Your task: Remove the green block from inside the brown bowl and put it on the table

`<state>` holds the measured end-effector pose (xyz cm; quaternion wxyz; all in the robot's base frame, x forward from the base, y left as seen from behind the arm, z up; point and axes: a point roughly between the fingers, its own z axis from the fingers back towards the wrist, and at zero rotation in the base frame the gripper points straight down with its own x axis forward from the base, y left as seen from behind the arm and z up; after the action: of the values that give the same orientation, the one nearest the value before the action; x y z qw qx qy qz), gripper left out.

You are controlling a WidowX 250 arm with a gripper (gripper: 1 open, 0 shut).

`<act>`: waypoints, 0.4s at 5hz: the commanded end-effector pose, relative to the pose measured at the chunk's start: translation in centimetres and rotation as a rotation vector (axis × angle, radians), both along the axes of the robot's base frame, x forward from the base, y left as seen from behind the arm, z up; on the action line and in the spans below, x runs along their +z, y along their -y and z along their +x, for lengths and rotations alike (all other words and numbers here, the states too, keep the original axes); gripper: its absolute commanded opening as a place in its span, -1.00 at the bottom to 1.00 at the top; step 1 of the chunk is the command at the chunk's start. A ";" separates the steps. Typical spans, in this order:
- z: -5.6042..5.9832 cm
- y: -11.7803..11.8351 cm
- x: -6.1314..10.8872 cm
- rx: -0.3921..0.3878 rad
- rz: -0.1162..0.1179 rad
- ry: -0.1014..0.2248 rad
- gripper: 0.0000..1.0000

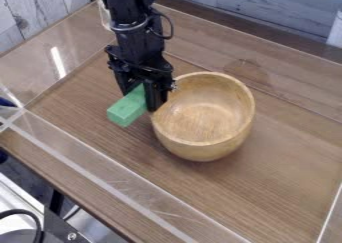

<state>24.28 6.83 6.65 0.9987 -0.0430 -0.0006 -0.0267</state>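
The green block [127,109] is outside the brown bowl [203,115], just to its left and low over the table [94,147]. My gripper [140,94] points straight down and is shut on the block's upper end. The block's lower end sticks out toward the front left, and I cannot tell whether it touches the tabletop. The bowl's inside shows bare wood with nothing in it. The black fingers [156,93] stand close against the bowl's left rim.
Low clear acrylic walls [80,177] run along the table's front and left edges. A pale plank wall [40,12] stands behind the table. The arm's black body [130,22] rises above the gripper at the back left.
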 end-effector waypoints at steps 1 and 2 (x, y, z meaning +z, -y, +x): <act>0.7 -0.8 -0.2 0.010 0.017 0.009 -1.00; 0.9 -1.2 -1.0 0.020 0.022 -0.001 -1.00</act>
<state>24.65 7.64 4.84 0.9989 -0.0408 0.0159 -0.0181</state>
